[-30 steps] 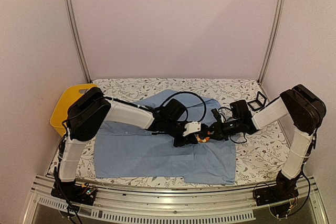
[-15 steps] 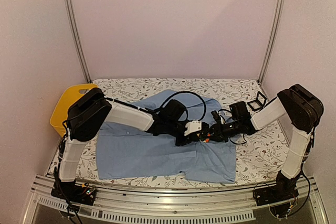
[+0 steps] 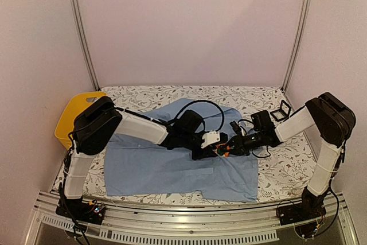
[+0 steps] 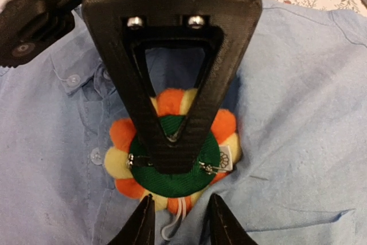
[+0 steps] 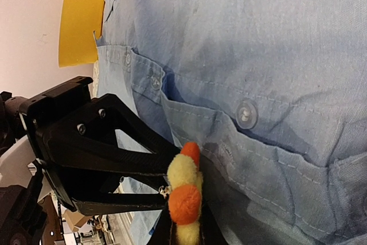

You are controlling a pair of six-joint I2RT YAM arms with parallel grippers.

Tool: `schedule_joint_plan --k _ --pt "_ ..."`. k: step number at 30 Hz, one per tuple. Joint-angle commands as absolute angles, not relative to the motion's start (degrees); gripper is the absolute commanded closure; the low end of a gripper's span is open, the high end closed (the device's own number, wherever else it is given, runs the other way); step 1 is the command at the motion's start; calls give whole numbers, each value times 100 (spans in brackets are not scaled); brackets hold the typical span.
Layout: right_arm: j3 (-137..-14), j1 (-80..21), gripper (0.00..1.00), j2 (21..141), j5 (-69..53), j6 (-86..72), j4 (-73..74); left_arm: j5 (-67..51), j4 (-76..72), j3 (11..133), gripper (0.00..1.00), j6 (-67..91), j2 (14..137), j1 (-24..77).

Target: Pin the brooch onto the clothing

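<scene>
Left wrist view showed the brooch (image 4: 172,185) with its green back to the camera, clamped flat between the closed fingers of the right gripper (image 4: 172,153) and lying on the shirt (image 4: 298,113). Just below it, the left gripper (image 4: 180,222) had its fingers narrowly parted, holding nothing I could make out. By my judgement the brooch was positioned, but whether its pin had pierced the cloth could not be told, so fastening probably remained.

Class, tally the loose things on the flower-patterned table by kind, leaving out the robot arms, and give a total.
light blue button-up shirt: 1
orange and yellow flower-shaped brooch: 1
yellow plastic basket: 1
small black square frame: 1
Total: 4
</scene>
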State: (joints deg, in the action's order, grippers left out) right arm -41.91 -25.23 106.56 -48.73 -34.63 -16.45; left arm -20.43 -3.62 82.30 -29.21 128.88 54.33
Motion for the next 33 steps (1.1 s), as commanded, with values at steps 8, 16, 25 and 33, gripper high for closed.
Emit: schedule_joint_plan --k 8,16,25,33 --pt "-4135 -2577 100 10594 -5166 -3221 -1362 -2507 88 8075 53 -2465 12390 5472" --pt "-4158 -2578 100 10452 -5156 -3100 -1375 -3820 159 8180 43 -1376 12468 5166" --pt "-4061 -2647 100 10356 -5133 -3031 -1665 -4092 234 8726 41 -731 13015 4985" --pt "-4061 -2732 100 10316 -5223 -2939 -1815 -4106 430 8898 42 -757 13266 4971"
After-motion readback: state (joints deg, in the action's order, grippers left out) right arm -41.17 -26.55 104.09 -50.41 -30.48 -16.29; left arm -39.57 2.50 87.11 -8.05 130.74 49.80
